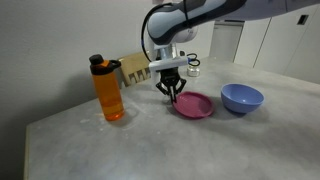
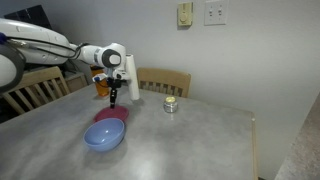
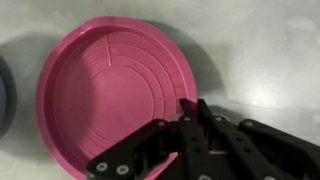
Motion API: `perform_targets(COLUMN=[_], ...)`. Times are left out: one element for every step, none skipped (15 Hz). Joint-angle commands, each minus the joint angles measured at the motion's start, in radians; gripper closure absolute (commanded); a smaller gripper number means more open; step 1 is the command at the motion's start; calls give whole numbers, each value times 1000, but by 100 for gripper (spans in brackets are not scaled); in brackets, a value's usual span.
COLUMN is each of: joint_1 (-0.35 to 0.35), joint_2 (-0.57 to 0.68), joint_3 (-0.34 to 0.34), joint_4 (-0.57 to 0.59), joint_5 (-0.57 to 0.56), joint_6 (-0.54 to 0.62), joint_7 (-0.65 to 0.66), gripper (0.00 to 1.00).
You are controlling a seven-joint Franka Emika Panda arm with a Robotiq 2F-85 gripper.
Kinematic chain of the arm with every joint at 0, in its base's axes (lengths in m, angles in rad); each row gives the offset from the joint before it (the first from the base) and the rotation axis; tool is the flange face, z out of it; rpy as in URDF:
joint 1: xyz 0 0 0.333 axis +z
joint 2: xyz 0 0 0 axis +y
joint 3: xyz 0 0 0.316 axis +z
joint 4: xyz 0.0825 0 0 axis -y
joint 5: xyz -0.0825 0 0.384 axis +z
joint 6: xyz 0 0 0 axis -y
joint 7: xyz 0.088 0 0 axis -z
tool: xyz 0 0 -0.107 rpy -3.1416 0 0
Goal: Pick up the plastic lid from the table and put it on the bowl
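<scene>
The magenta-pink plastic lid point(image 1: 196, 106) point(image 2: 110, 118) lies rim-up on the grey stone-like table point(image 1: 150, 145) point(image 2: 200, 140). It fills about half of the wrist view point(image 3: 110, 90). My gripper point(image 1: 173, 95) point(image 2: 113, 100) point(image 3: 196, 108) points down at the lid's edge, with its fingers closed together over the raised rim, one finger inside and one outside. The periwinkle-blue bowl point(image 1: 241, 98) point(image 2: 104, 136) stands right beside the lid, empty. Only a sliver of the bowl shows at the wrist view's left edge point(image 3: 3, 95).
An orange bottle with a black cap point(image 1: 108, 90) stands near the table's corner, on the far side of the gripper from the bowl. A small metal tin point(image 2: 170, 104) sits farther along the table. Wooden chairs point(image 2: 165, 80) stand at the table's edge.
</scene>
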Motion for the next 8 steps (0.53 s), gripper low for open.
perform_targets(joint_1=[-12, -3, 2, 8, 13, 18, 25, 33], joint_2=[2, -5, -9, -15, -19, -26, -33, -42], joint_3=[31, 29, 30, 30, 29, 29, 25, 20], joint_4=[24, 28, 32, 35, 41, 44, 48, 51], joint_5=[22, 13, 10, 6, 4, 4, 0, -6], joint_6=[14, 3, -2, -6, -11, -24, -44, -79], joint_7=[-69, -80, -90, -100, -105, -110, -109, -102], gripper=[97, 97, 97, 97, 97, 97, 97, 97])
